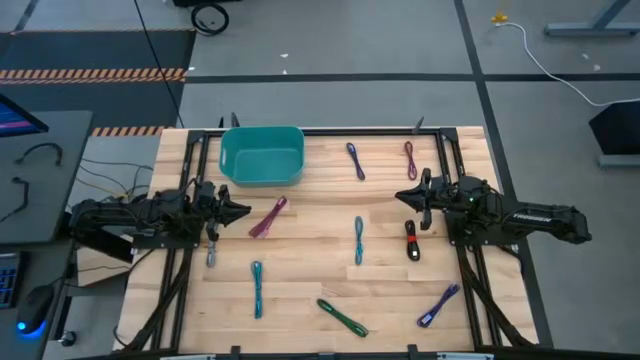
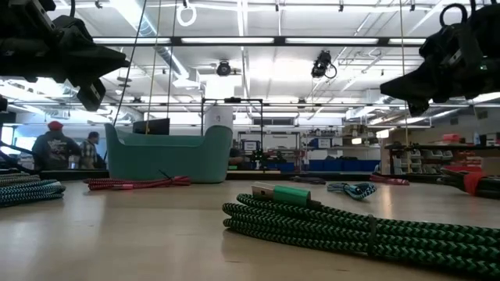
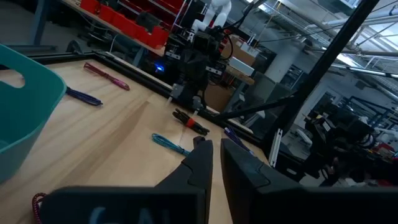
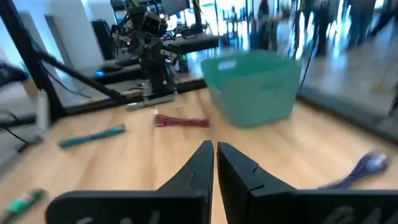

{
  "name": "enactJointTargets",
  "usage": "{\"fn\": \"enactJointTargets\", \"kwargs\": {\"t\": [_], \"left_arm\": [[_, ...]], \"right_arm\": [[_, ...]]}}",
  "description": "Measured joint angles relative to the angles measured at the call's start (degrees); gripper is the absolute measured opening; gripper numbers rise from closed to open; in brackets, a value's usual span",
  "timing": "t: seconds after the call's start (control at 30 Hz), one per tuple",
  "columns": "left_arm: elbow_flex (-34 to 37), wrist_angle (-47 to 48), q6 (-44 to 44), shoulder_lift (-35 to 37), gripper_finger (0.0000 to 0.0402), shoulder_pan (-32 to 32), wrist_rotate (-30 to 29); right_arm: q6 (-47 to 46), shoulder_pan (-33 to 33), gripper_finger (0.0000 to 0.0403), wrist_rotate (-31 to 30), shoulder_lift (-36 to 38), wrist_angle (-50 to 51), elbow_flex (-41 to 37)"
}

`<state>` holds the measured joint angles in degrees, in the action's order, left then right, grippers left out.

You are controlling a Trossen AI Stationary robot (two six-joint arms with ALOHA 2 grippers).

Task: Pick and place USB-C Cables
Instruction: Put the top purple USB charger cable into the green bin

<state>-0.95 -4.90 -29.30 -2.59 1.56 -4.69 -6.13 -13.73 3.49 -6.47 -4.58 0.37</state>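
so both arms hang above the bench (image 1: 300, 320) with nothing in them. the left end effector (image 1: 240, 210) is clenched, its tips almost touching, and the magenta cable (image 1: 268, 217) lies just beside it, a bit past the tips. the teal bin (image 1: 262, 156) sits near it, off to one side. the right end effector (image 1: 404, 197) is clenched too, and the red-black cable (image 1: 411, 240) lies close by its tips. the other cables are spread out, like the green cable (image 1: 342, 318), well apart from both. no cable is in the bin yet, i think. going down clenched could push a thin cable away. fingers need to spread first.
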Motion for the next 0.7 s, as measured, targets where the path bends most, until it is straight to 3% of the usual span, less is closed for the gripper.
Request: {"fn": "enactJointTargets", "kwargs": {"t": [0.1, 0.23, 0.33, 0.5, 0.7], "left_arm": [[0.01, 0.00, -0.02, 0.00, 0.0038, 0.00, 0.00], [0.02, 0.02, -0.02, 0.00, 0.0033, 0.01, 0.00], [0.00, 0.02, -0.02, -0.02, 0.0032, 0.00, 0.00], [0.01, 0.01, -0.02, 0.00, 0.0038, 0.01, 0.00], [0.02, 0.04, -0.02, 0.00, 0.0039, 0.00, 0.00]], "right_arm": [[-5.26, 0.23, 0.0026, 1.07, -0.01, -7.73, -0.01], [-17.29, 0.25, 0.0026, -2.36, -0.33, -21.66, -0.01], [-27.64, 0.25, 0.0026, -6.63, -0.70, -30.93, -0.01], [-34.83, 0.25, 0.0026, -15.94, -1.45, -42.75, 0.01], [-38.69, 0.25, 0.0026, -28.17, -3.28, -44.53, 1.01]]}}
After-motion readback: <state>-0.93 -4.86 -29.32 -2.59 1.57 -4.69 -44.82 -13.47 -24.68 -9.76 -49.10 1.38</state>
